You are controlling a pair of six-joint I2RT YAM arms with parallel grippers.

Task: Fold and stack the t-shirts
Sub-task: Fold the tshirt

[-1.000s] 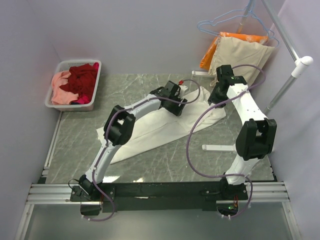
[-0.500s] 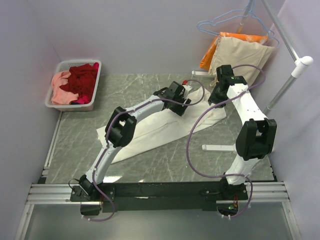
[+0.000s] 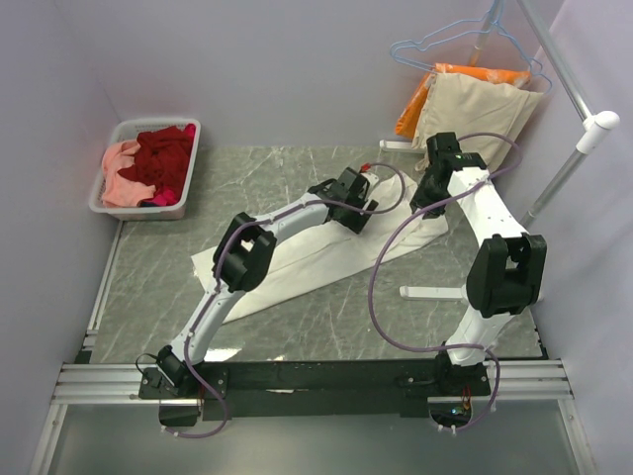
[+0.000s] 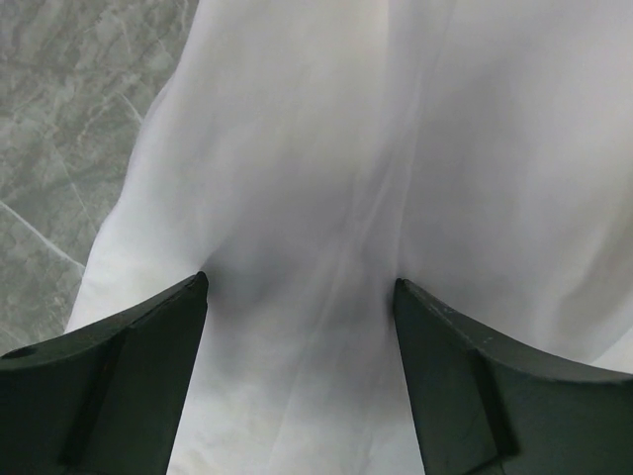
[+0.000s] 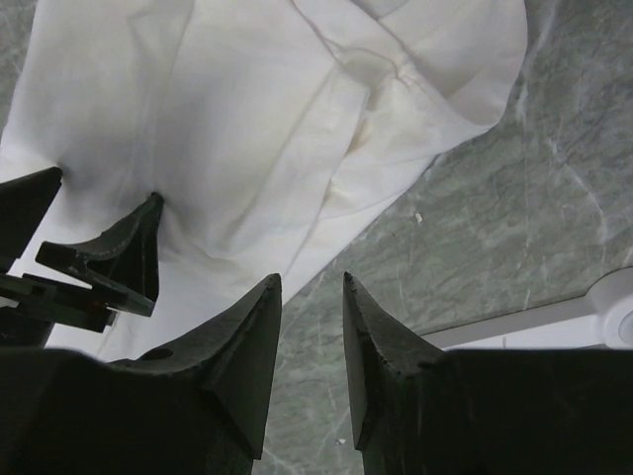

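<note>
The white tee (image 3: 297,265) lies on the table (image 3: 158,297) as a long folded band running from 8 o'clock toward 2 o'clock. On its far half the left end effector (image 4: 297,285) rests with jaws wide and nothing pinched. At its 3 o'clock the right end effector (image 5: 312,282) hangs over the band's edge, jaws narrow and empty. The lengthwise fold looks done, so next, I judge, both must grip the 2 o'clock end and carry it toward 8 o'clock, while red and pink tees (image 3: 158,158) wait in the basket (image 3: 138,210) at 10 o'clock.
</note>
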